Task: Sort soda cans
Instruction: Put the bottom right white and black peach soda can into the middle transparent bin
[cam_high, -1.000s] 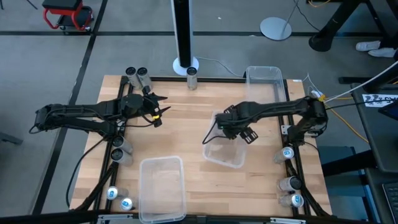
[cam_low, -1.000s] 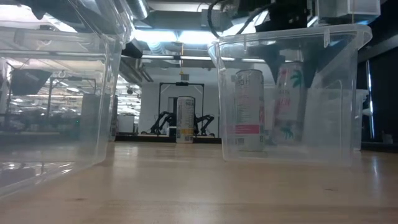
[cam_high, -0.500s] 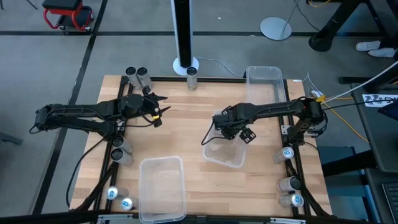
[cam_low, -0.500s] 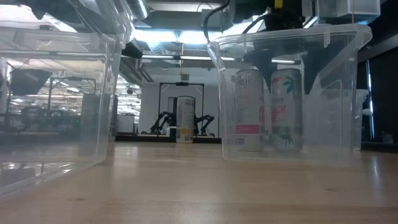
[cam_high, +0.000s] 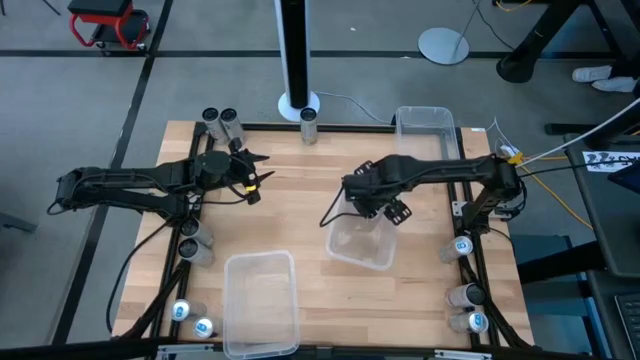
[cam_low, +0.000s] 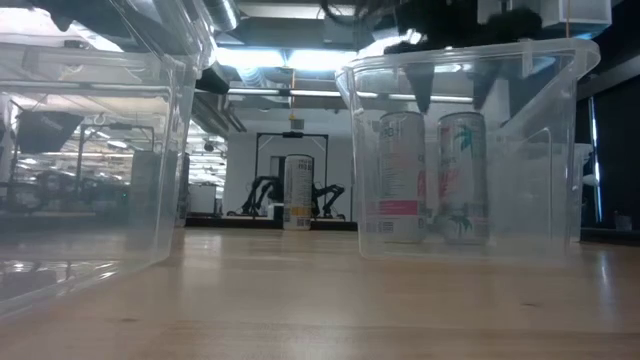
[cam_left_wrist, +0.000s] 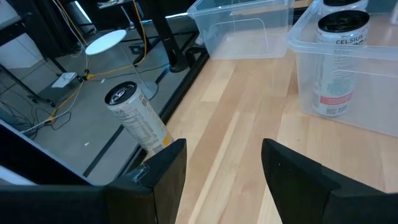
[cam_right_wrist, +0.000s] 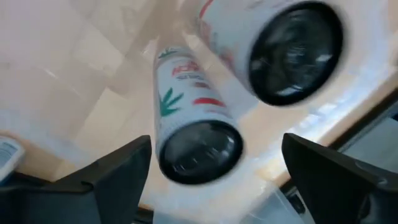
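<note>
Two silver soda cans with dark tops stand upright side by side in the clear bin (cam_high: 365, 250) right of centre: a palm-printed can (cam_low: 462, 178) and a pink-labelled one (cam_low: 400, 178). My right gripper (cam_low: 450, 98) hangs open just above them, touching neither. Its wrist view looks straight down on the palm-printed can (cam_right_wrist: 198, 149) and its neighbour (cam_right_wrist: 292, 53). My left gripper (cam_high: 255, 180) waits open over the table's far left. Another can (cam_high: 308, 125) stands on its base at the far edge, also seen past my left gripper (cam_left_wrist: 224, 155) as a dark-topped can (cam_left_wrist: 134, 115).
A second clear bin (cam_high: 262, 300) sits at the near edge and a third (cam_high: 425, 130) at the far right corner. More cans stand on the table along its sides, by the frame: at the far left (cam_high: 220, 122), left (cam_high: 190, 240), near left (cam_high: 190, 318) and right (cam_high: 462, 245).
My right gripper lowered the palm-printed can, which was tilted, into the bin and stood it upright beside the pink-labelled can. It then let go and rose above the can tops. The left arm kept still.
</note>
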